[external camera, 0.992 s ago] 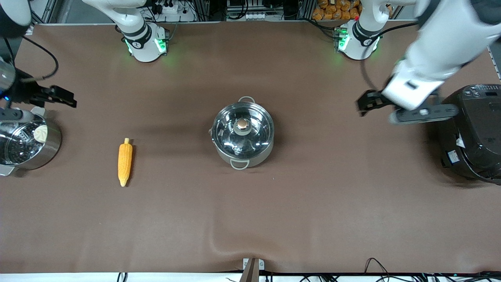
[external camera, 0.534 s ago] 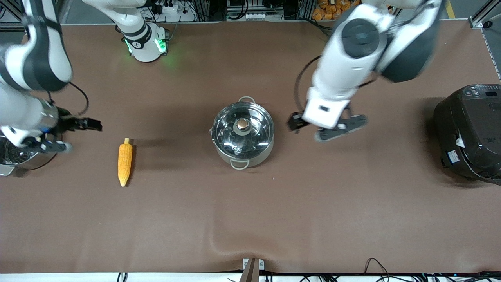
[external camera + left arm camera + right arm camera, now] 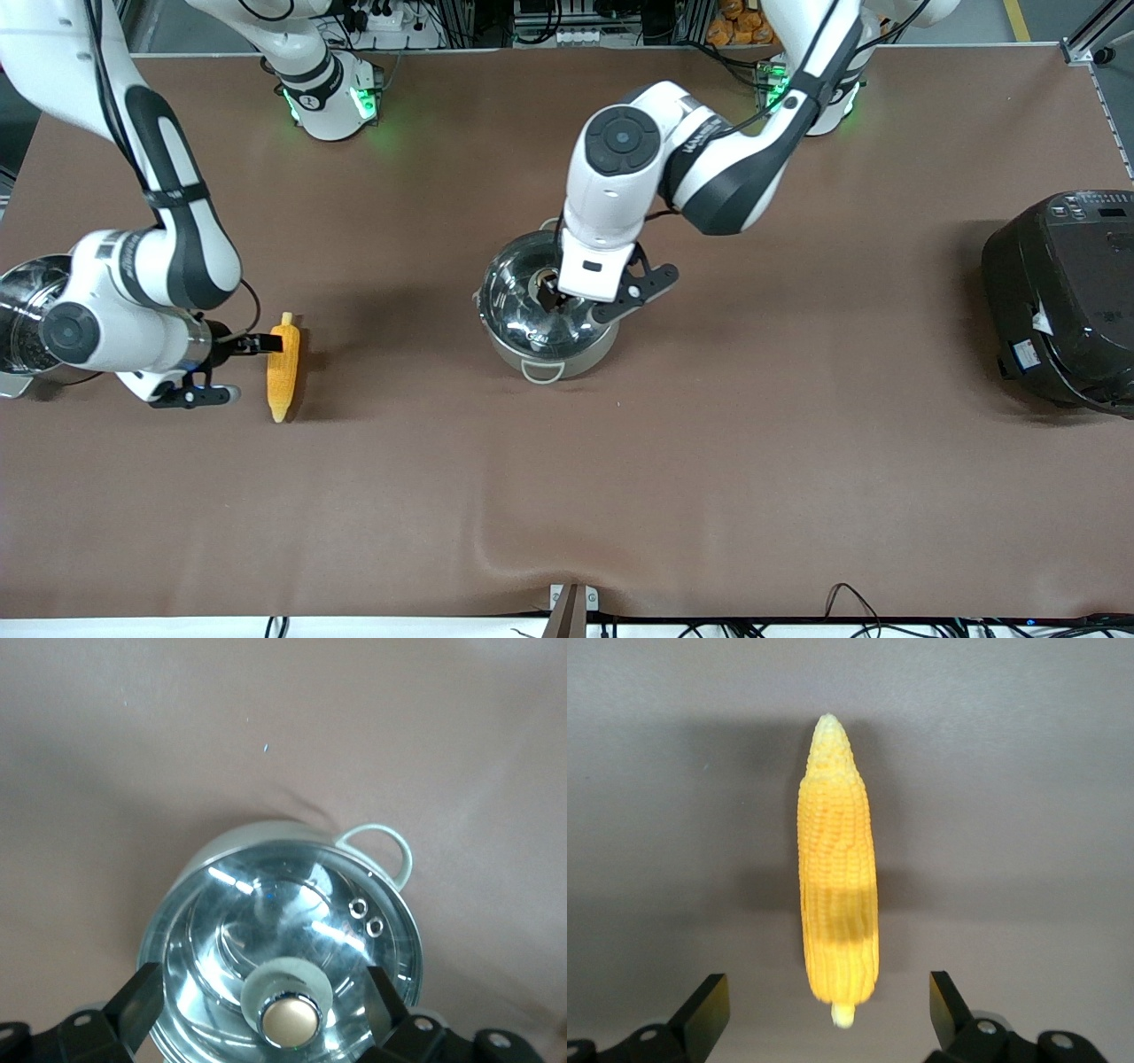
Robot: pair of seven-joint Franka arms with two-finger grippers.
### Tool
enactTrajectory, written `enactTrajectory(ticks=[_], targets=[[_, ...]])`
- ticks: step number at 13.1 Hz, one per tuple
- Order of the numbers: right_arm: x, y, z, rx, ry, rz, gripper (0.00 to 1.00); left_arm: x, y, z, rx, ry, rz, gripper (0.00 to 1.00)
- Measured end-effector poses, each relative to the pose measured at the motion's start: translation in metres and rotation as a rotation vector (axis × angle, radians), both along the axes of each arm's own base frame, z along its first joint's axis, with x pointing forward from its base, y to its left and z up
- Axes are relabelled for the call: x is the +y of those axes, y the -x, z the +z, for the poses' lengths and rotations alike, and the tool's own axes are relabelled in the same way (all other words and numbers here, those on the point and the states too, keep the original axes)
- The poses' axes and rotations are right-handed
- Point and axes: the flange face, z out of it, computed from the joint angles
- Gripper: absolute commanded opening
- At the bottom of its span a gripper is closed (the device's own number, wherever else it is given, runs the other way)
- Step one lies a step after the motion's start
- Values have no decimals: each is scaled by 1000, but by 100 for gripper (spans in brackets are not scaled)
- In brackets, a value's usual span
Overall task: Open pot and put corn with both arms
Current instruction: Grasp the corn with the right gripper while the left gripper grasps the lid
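Smooth pale grey-green painted pot (image 3: 549, 341), clear glossy glass lid (image 3: 292, 930) with copper-coloured metal knob (image 3: 290, 1021) between the left jaws, bumpy matt corn (image 3: 837, 877), matt brown table cover (image 3: 709, 443)

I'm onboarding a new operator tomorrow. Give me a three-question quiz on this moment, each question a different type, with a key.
1. True or false: the glass lid is on the pot.
2. Which gripper is over the lid's knob? A) left gripper B) right gripper
3. Fill in: the right gripper, fingers open, is at the ____, which lies on the table.

Key: 1 true; 2 A; 3 corn.
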Motion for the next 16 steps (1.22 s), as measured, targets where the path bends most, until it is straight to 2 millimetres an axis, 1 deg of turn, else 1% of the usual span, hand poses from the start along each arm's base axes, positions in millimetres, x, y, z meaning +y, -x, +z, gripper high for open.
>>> enactTrajectory(ticks=[2,4,5,6,8,9,10,14,15,16], targets=[[6,-1,-11,11,-6,17,100,-10,9,-7,10,-7,7,100],[12,-1,-16,18,-10,28,100,-24,21,-20,24,-19,-13,100],[12,-2,-18,19,-10,29,100,-29,26,-26,31,-26,-20,98],[12,-2,-19,20,-11,29,100,-32,29,-35,40,-35,-25,95],[12,-4,-21,21,-11,30,100,-37,33,-58,57,-63,-37,94],[12,-4,-22,22,-12,30,100,-40,35,-70,61,-81,-46,91],[13,-4,-22,22,-12,31,100,-44,36,-78,57,-83,-49,90],[16,-3,-29,31,-14,35,100,-51,41,-87,61,-92,-57,87],[17,-4,-33,30,-14,37,100,-51,42,-88,62,-93,-57,84],[18,-5,-41,26,-15,38,100,-51,42,-88,62,-93,-57,77]])
